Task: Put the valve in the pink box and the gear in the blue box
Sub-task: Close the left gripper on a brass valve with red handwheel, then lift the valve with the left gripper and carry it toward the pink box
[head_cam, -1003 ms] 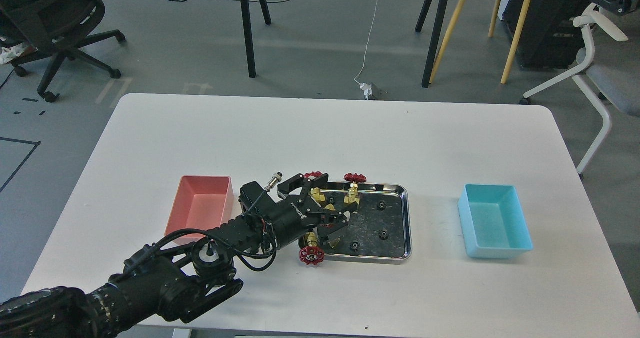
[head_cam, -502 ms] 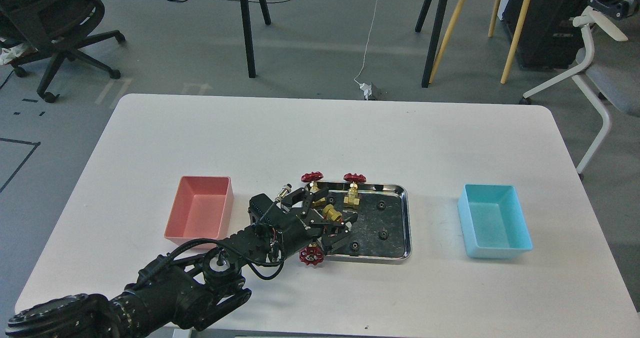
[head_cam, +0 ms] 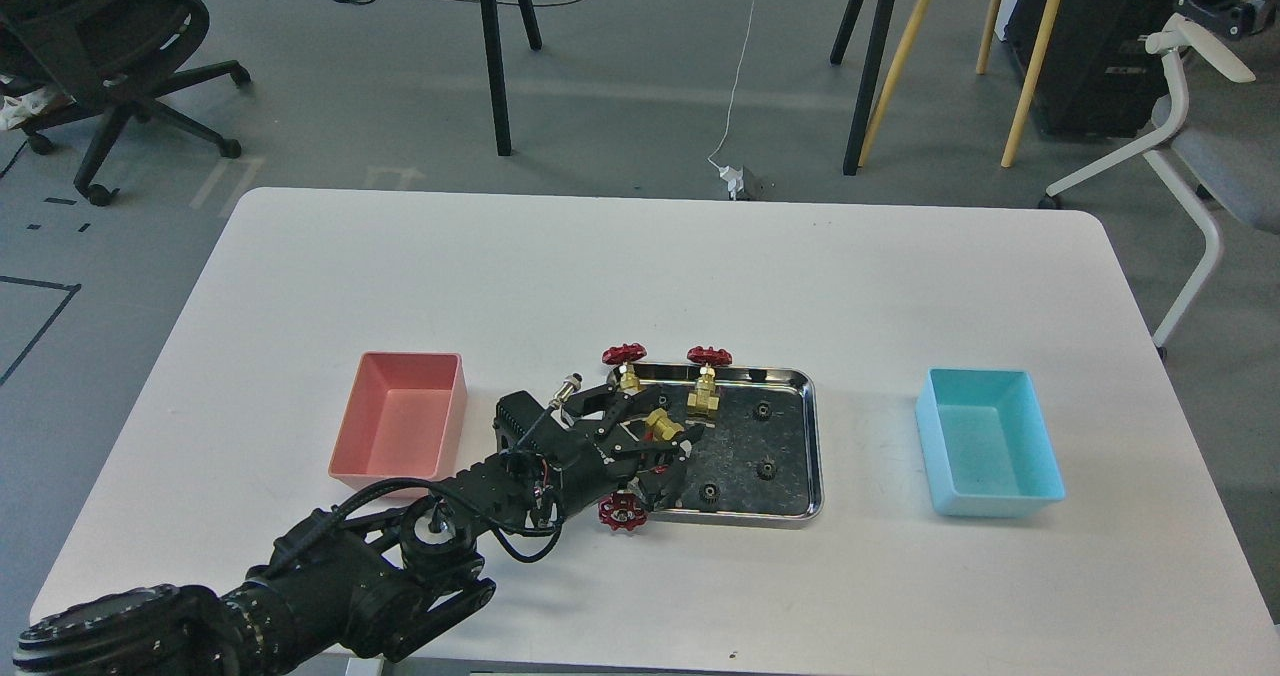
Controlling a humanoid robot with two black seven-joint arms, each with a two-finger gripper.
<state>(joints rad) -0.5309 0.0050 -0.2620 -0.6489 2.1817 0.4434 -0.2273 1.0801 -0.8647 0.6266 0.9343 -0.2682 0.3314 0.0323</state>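
Steel tray (head_cam: pixel 800 501) sits mid-table, between the 2 bins. It holds brass valves with red handwheels at its left end and small black gears on its dark floor: 4 gears show, at far right (head_cam: pixel 763 411), centre right (head_cam: pixel 767 470), near edge (head_cam: pixel 708 494) and one partly hidden by the gripper.

2 valves stand at the tray's far rim, handwheels up (head_cam: pixel 624 354) and (head_cam: pixel 709 356). A third valve (head_cam: pixel 660 422) lies in the tray between the fingers of the left gripper (head_cam: pixel 672 446). The fingers have closed in around its brass body, but whether they actually pinch it cannot be told. A fourth valve's handwheel (head_cam: pixel 622 512) hangs over the tray's near-left corner, just under the gripper.

Pink box (head_cam: pixel 438 368) is left of the tray, close to the arm's wrist; its floor is bare. Blue box (head_cam: pixel 990 501) is right of the tray, well apart from it, also bare inside.

White table (head_cam: pixel 640 266) has wide open surface behind the tray and along the near right. Left arm comes in from the lower left corner, crossing the table's near edge. Right gripper is partly in view at the top right corner.
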